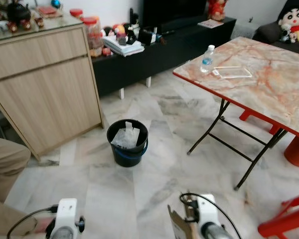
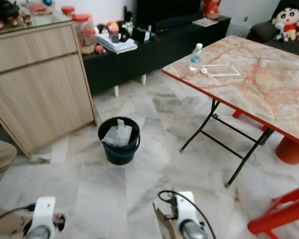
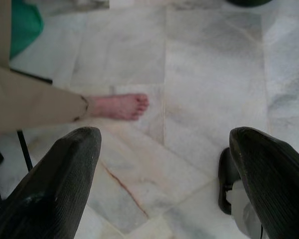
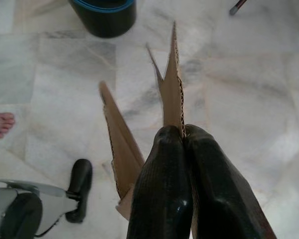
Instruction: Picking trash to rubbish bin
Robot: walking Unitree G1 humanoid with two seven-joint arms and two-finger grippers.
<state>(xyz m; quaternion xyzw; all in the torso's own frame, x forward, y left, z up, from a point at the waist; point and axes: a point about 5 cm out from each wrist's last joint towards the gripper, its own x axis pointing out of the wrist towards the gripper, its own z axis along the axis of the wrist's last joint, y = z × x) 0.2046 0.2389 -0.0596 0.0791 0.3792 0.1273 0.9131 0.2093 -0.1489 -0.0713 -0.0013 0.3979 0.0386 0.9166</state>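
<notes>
Right gripper (image 4: 183, 137) pinching cardboard scrap (image 4: 172, 94); left gripper (image 3: 164, 144) wide. Bin (image 1: 127, 142) ahead, folding table (image 1: 269, 74) beside.

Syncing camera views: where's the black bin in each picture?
Left eye: bin on the floor, left of centre.
Right eye: bin, left of centre, beside the cabinet.
Left wrist: dark sliver at the top edge, can't confirm.
Right wrist: bin beyond the cardboard in the right pincer.
Shared landmark: marble floor.

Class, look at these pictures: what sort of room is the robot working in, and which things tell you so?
Most likely a home living room. A black TV console runs along the wall, a sofa with a plush doll stands in the corner, and a folding table and wooden cabinet stand on the marble floor.
</notes>
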